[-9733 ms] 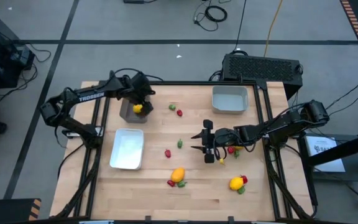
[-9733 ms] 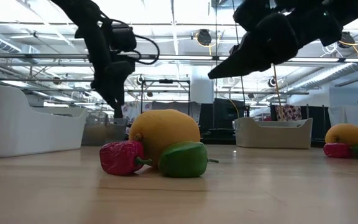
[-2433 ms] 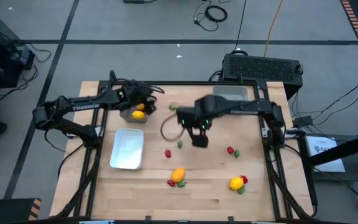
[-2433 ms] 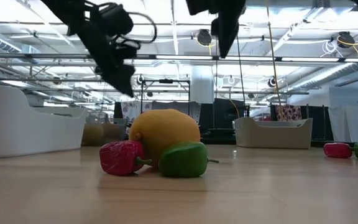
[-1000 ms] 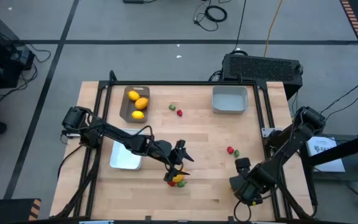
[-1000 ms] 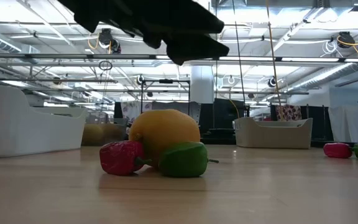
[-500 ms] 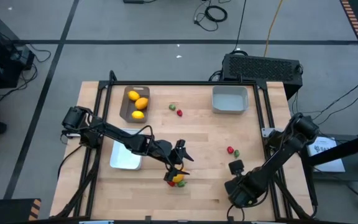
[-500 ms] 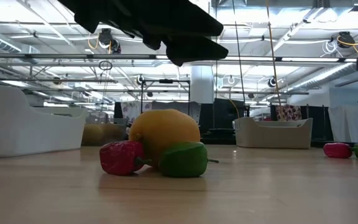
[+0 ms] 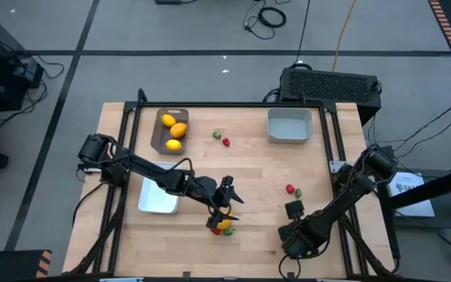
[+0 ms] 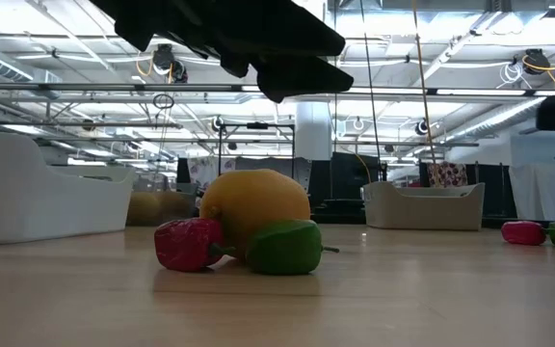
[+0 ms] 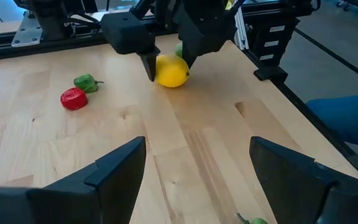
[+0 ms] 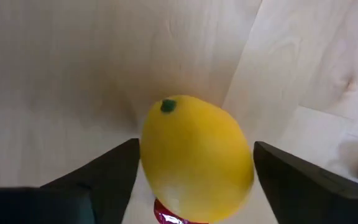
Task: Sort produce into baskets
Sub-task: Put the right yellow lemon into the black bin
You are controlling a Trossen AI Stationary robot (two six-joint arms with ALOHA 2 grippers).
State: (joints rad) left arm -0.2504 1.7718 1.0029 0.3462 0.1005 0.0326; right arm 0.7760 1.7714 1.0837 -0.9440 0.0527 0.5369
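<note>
Two dark left gripper [image 9: 225, 213] fingers splayed wide with nothing between them; I read right gripper [image 9: 288, 232], astride lemon, wide too

Black vented box [image 9: 330, 83] behind wooden table [image 9: 261, 176], cables [image 9: 271, 16] on floor

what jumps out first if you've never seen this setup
The left claw hangs open right over a lemon near the front middle of the table, with a red piece and a green piece lying against the lemon. Three more lemons lie in the grey-brown tray at the back left. The right claw is closing around another lemon near the front right.
</note>
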